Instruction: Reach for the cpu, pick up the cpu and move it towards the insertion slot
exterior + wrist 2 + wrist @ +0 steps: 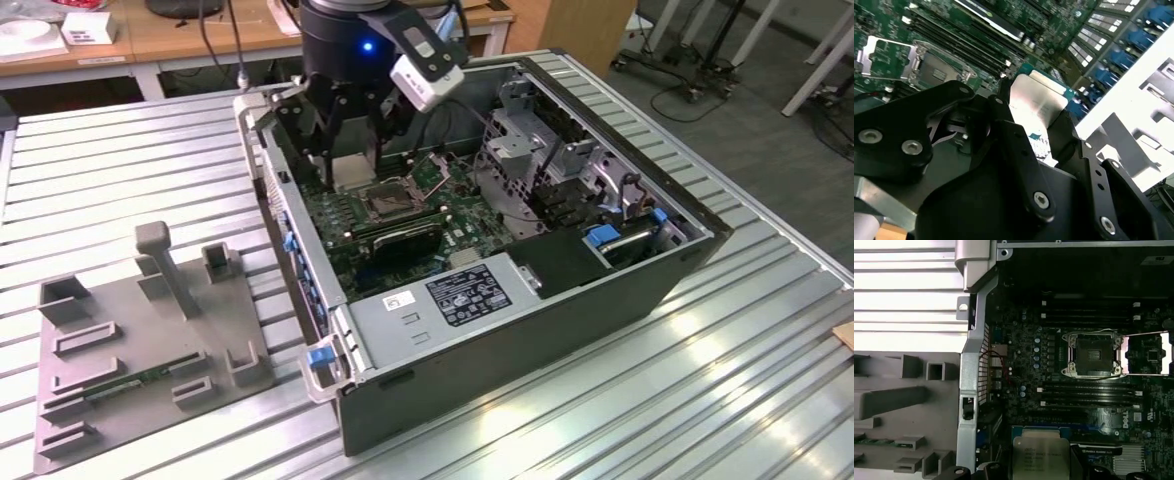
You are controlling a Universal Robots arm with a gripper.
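Bright overhead light; glare on ribbed table (pixel 694 340); case interior (pixel 1079 270) dim; wrist views soft.

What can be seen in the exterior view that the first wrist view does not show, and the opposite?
Exterior view alone: the whole open computer case, its blue drive latches and the arm's wrist body.

First wrist view alone: the cpu's printed silvery top close up.

Both: the gripper shut on the cpu, the insertion slot open on the green motherboard, and the grey fixture tray beside the case.
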